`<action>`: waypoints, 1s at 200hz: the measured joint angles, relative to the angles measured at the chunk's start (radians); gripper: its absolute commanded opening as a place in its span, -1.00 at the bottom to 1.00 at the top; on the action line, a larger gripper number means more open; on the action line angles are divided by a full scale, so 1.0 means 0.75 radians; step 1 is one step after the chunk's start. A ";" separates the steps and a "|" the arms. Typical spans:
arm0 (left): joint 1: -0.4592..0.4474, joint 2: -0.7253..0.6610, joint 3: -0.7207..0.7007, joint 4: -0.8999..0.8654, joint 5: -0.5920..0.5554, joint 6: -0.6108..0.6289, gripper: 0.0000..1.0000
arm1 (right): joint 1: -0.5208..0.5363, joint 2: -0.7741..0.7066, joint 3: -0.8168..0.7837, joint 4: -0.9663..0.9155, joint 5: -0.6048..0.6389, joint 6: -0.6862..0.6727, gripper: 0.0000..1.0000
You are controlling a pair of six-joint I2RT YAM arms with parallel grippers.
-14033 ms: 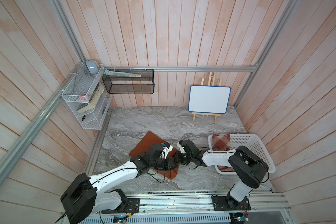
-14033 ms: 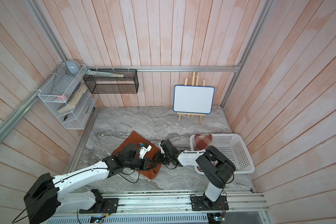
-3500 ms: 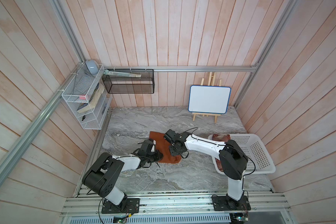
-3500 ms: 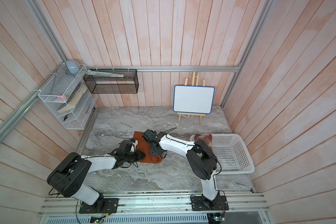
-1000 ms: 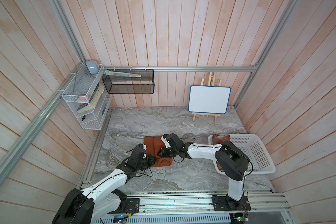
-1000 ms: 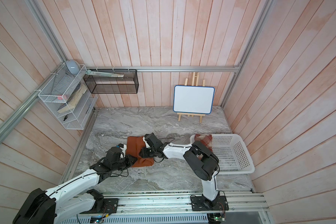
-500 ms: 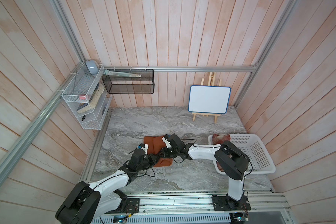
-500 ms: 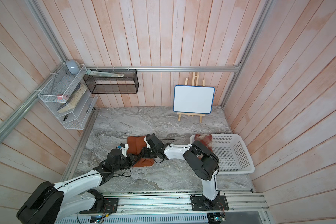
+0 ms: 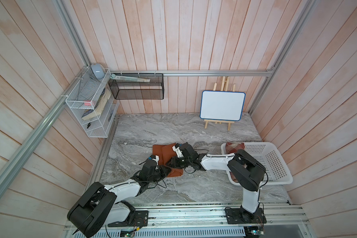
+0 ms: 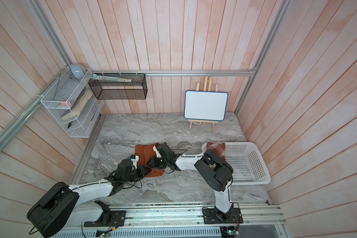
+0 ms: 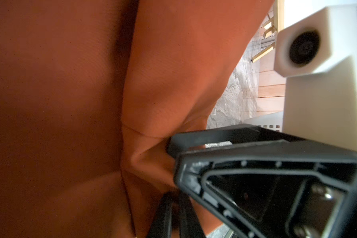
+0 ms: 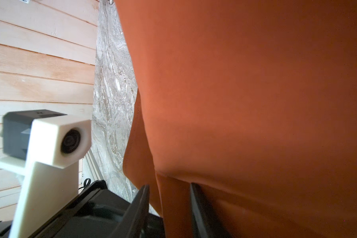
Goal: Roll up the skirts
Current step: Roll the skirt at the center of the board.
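Observation:
The rust-orange skirt (image 9: pixel 165 151) (image 10: pixel 144 152) lies folded on the marble table, seen in both top views. Both grippers meet at its near part. My left gripper (image 9: pixel 167 170) (image 11: pixel 174 204) is shut on a fold of the orange cloth (image 11: pixel 60 103), its jaws almost touching. My right gripper (image 9: pixel 169 163) (image 12: pixel 169 191) is part open on a thicker fold of the same skirt (image 12: pixel 256 103), which puckers at its fingertips. The plaid skirt (image 9: pixel 234 146) (image 10: pixel 216 147) sits bundled at the far left corner of the white basket (image 9: pixel 276 162), partly behind the right arm.
A whiteboard on a small easel (image 9: pixel 222 105) stands at the back right. A white wire shelf (image 9: pixel 91 111) and a black mesh bin (image 9: pixel 136 88) hang on the walls at the back left. Bare marble (image 9: pixel 173 127) stretches behind the skirt.
My left gripper has slid left to the skirt's near edge and its jaws have narrowed onto the cloth. The right gripper has also moved left.

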 measured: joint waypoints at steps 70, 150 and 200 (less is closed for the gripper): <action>0.026 0.122 0.005 0.017 -0.008 0.004 -0.83 | -0.110 -0.203 0.036 -0.007 -0.098 -0.032 -0.51; 0.037 0.137 0.016 0.018 0.001 0.030 -0.84 | -0.136 0.144 0.239 -0.042 -0.174 -0.134 -0.72; 0.047 0.127 0.026 -0.022 0.001 0.056 -0.84 | -0.186 0.274 0.247 -0.016 -0.216 -0.151 -0.71</action>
